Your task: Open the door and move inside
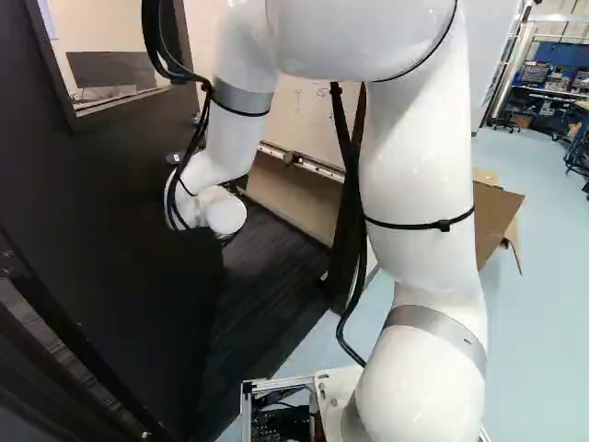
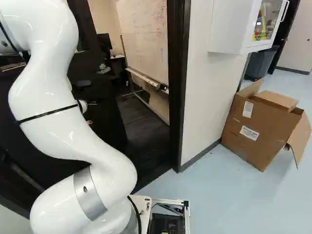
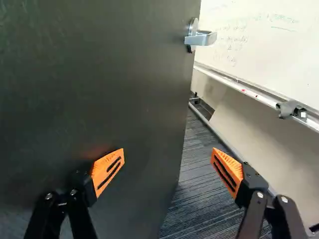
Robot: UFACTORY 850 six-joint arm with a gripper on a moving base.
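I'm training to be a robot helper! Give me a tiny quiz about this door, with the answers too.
1. True or false: the gripper is open and not gripping the silver handle.
2. Which is past the door frame, inside the room? A) whiteboard B) cardboard box C) white cabinet
3. Fill in: the door stands ____.

Key: 1 true; 2 A; 3 open
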